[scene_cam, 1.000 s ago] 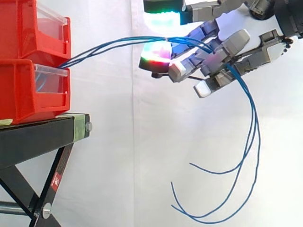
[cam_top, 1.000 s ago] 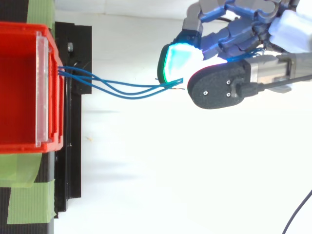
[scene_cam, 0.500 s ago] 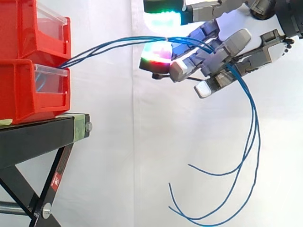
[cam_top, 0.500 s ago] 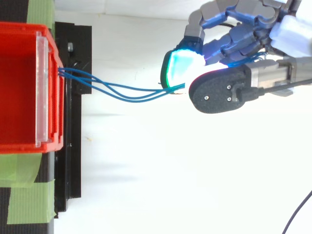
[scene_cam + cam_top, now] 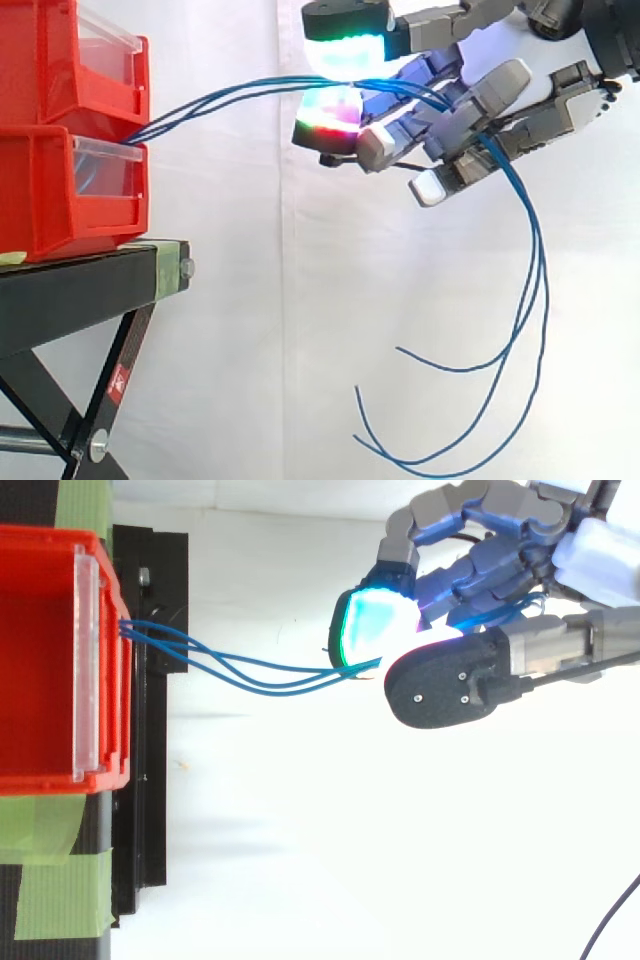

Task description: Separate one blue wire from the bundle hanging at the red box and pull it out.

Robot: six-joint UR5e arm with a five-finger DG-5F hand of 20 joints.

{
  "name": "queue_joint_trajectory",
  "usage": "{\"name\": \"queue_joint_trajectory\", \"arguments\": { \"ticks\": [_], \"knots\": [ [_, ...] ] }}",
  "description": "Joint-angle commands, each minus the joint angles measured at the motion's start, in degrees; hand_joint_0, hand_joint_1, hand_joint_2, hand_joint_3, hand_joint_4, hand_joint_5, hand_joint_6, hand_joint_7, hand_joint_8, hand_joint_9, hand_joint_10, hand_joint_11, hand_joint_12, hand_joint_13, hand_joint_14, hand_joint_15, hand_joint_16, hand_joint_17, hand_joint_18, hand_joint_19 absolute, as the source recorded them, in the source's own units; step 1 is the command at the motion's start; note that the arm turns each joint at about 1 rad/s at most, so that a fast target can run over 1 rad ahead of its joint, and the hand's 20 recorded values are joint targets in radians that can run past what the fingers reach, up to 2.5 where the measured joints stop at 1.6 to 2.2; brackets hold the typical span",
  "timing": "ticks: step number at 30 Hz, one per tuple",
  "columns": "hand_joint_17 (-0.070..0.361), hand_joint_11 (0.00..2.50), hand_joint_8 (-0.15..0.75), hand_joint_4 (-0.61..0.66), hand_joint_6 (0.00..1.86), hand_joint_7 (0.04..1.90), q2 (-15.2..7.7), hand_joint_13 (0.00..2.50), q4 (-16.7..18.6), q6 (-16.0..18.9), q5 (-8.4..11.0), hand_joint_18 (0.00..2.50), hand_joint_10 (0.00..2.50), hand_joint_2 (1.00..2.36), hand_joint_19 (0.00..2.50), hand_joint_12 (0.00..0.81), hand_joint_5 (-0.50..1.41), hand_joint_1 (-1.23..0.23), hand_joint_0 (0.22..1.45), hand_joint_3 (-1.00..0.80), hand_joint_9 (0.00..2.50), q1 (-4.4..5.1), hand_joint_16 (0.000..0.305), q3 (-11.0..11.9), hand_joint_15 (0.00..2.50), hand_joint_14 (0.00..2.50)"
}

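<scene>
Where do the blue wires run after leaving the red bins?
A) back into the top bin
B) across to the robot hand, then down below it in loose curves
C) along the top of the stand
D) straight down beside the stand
B: the wires stretch from the bins across to the robot hand, pass between its curled fingers, and hang below it with their ends free.

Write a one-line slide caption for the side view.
Hand pinches the blue wires, which run from the red bins on the black stand and hang loose past the hand.
</scene>
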Motion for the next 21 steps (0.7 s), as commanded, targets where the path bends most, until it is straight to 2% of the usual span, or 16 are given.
{"name": "queue_joint_trajectory", "arguments": {
  "ticks": [1, 6, 11, 14, 21],
  "knots": [
    [0.115, 1.52, 0.286, 0.16, 0.85, 1.00, 0.0, 1.14, 0.0, 0.1, 0.04, 0.82, 0.01, 1.01, 0.92, 0.292, -0.24, -0.78, 0.69, -0.43, 0.77, 0.03, 0.051, 0.0, 0.44, 2.50],
    [0.113, 1.52, 0.285, 0.13, 0.86, 1.00, 0.0, 1.16, 0.0, 0.1, 0.04, 0.85, 0.01, 1.02, 0.93, 0.292, -0.24, -0.77, 0.70, -0.30, 0.79, 0.03, 0.050, 0.0, 0.45, 2.50],
    [0.109, 1.53, 0.282, 0.13, 0.88, 1.03, 0.0, 1.16, 0.0, 0.1, 0.04, 0.84, 0.01, 1.03, 0.99, 0.282, -0.25, -0.75, 0.74, -0.08, 0.81, 0.03, 0.048, 0.0, 0.43, 2.50],
    [0.089, 1.55, 0.274, 0.15, 0.90, 1.02, 0.0, 1.19, 0.0, 0.1, 0.04, 0.97, 0.01, 1.03, 1.26, 0.279, -0.26, -0.81, 0.80, -0.09, 0.81, 0.12, 0.040, 0.0, 0.38, 2.50],
    [0.084, 1.53, 0.259, 0.11, 0.90, 1.04, 0.0, 1.22, 0.0, 0.1, 0.04, 1.09, 0.01, 1.02, 1.25, 0.270, -0.28, -0.91, 0.82, -0.27, 0.78, 0.21, 0.037, 0.0, 0.40, 2.50]
  ]
}}
